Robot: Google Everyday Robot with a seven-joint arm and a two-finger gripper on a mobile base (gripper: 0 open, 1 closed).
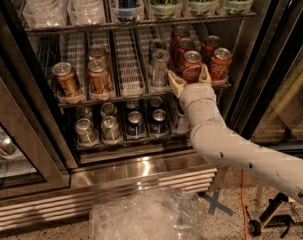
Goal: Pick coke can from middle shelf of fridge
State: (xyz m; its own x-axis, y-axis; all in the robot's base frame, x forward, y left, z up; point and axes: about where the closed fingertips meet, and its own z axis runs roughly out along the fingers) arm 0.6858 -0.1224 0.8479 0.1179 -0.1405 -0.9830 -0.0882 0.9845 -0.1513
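The fridge (141,169) stands open in front of me. Its middle shelf (126,95) holds several red coke cans on the right. My gripper (190,77) is open at the shelf's front, its pale fingers (174,81) on either side of the front coke can (191,65). Another coke can (220,63) stands just right of it, and more stand behind. The fingers do not visibly press the can. The white arm reaches in from the lower right.
Gold-brown cans (67,79) stand on the left of the middle shelf and a slim silver can (160,66) stands left of the gripper. Blue and silver cans (135,123) fill the lower rack. Clear cups and green tubs sit above. A clear plastic bin (146,216) lies on the floor.
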